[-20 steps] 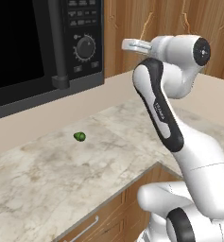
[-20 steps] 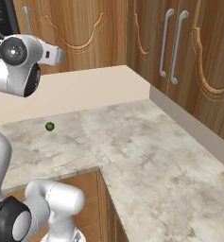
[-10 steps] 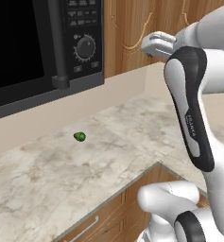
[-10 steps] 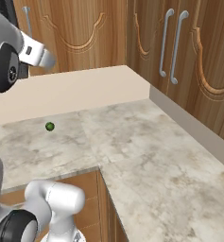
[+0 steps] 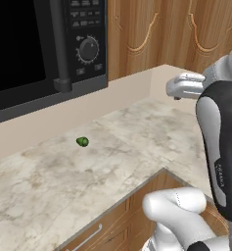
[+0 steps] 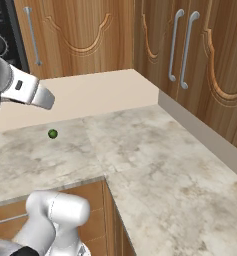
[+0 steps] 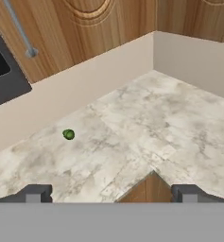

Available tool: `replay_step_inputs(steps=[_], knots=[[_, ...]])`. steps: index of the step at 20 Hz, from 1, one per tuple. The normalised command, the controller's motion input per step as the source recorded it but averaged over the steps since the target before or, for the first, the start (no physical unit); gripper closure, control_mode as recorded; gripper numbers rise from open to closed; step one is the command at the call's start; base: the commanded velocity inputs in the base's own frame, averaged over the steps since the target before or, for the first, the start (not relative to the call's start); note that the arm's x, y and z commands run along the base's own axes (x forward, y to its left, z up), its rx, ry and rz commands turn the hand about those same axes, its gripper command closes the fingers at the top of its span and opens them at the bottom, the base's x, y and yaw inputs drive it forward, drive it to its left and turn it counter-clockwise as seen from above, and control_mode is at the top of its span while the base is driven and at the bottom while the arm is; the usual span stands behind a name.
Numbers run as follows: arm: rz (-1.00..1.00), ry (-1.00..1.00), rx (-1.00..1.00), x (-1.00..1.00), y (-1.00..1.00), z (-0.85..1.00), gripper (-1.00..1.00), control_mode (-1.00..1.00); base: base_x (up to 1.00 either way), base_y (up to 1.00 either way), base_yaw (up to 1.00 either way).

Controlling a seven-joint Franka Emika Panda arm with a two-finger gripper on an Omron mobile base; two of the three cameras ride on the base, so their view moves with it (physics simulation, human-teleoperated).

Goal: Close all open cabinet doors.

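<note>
Left base view: arm raised at right over marble counter [image 5: 112,157], cabinet doors [image 5: 137,34] shut flush on back wall beside black microwave [image 5: 44,49], small green item [image 5: 82,142] on counter. Right base view: corner cabinets, doors with silver bar handles [image 6: 182,50] look closed; the green item sits near back wall. Hand view: gripper [image 7: 111,193] fingertips spread wide, nothing between them, above counter corner; a door with handle at top left.
</note>
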Motion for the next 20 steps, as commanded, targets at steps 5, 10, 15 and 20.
replay_step_inputs(steps=[5, 10, 15, 20], knots=[[0.16, 0.03, -0.1, -0.45, -0.37, -0.56, -1.0, -1.0, 0.0, 0.0, 0.0], [0.17, 0.05, -0.06, -0.21, -0.17, -0.62, -1.0, -1.0, 0.0, 0.0, 0.0], [0.05, 0.13, -0.03, -0.01, 0.02, -0.45, -1.0, -1.0, 0.0, 0.0, 0.0], [-0.08, 0.25, -0.02, 0.0, 0.06, -0.04, -1.0, -1.0, 0.0, 0.0, 0.0]])
